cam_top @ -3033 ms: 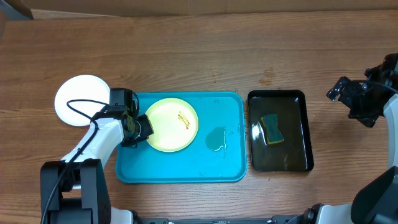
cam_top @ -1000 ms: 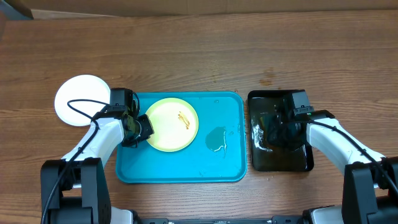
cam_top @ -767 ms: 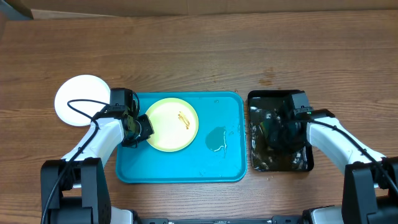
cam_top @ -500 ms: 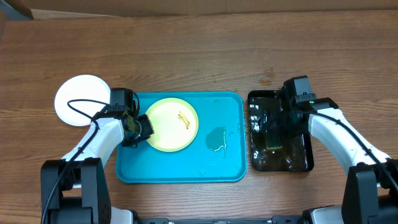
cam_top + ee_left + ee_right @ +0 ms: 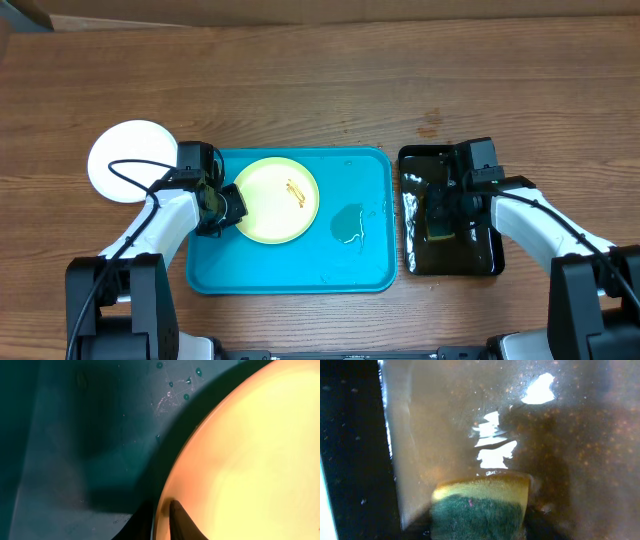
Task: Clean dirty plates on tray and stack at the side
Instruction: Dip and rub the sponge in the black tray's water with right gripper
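A pale yellow plate with an orange-brown smear lies on the left half of the turquoise tray. My left gripper is shut on the plate's left rim, one finger over it and one under. In the left wrist view the plate fills the right side, and the gripper pinches its edge. A white plate rests on the table left of the tray. My right gripper is down in the black tray, shut on a yellow-and-green sponge.
The black tray stands right of the turquoise tray and holds murky, rippling water. A small puddle lies on the turquoise tray right of the yellow plate. Bare wooden table stretches behind both trays.
The right arm has come in from the far right, lowered into the black tray and closed on the sponge, stirring the water. The left gripper and the yellow plate have not moved.
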